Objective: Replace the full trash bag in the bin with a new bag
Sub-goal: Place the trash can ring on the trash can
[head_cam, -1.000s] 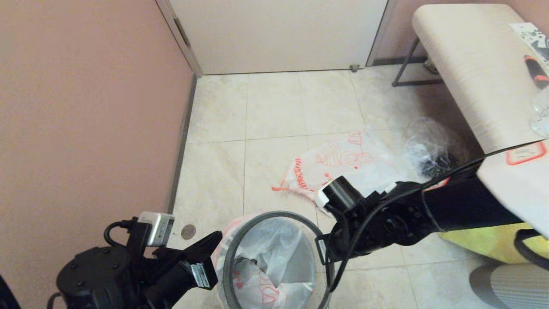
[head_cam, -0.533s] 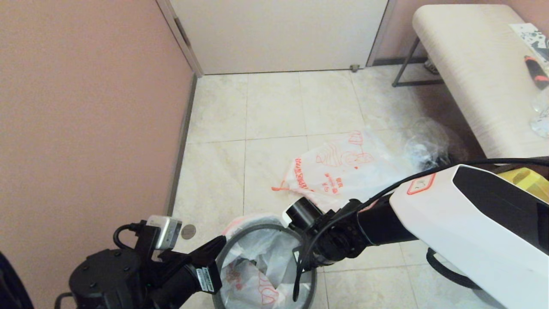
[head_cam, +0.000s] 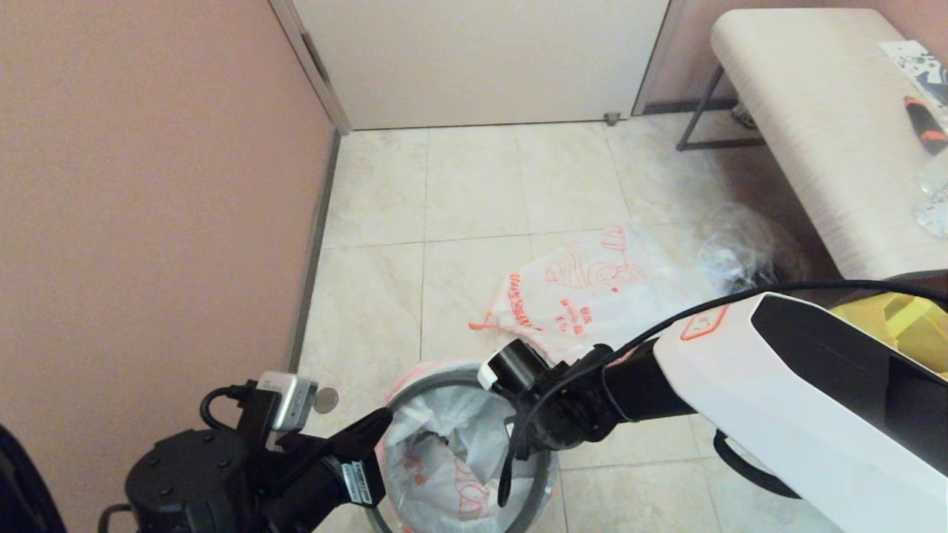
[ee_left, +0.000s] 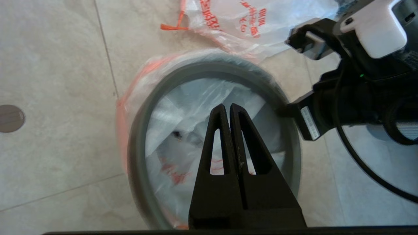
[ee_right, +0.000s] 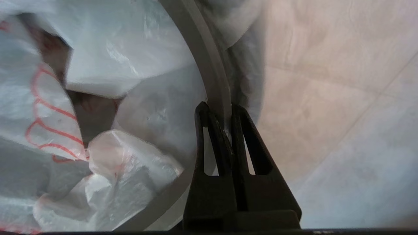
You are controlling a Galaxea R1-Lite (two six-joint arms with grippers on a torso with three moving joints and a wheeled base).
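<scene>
A: Pinching the hoop (ee_right: pixel 212 81), is it? The right gripper (ee_right: pixel 219 109) has its fingers pressed together at the bin's (head_cam: pixel 544 474) grey rim, one tip on each side of the hoop, with bag film tucked under there.

B: Looks so, though I cannot tell how firm the bite is. The left gripper (ee_left: pixel 227 109) hangs over the bin's mouth, fingers pressed together on nothing.

A: And the bag in the bin (head_cam: pixel 444 459)?

B: White film with red print, folded over the rim and crumpled inside. I judge it soft, slippery and easy to tear, so take it by gathered film or a handle, not a single layer. The hoop is stiff and probably light; it should lift off cleanly.

A: The other bag (head_cam: pixel 585 296)?

B: Flat on the floor just beyond the bin, near a clear bag (head_cam: pixel 740 252) by the bench (head_cam: pixel 815 133).
</scene>
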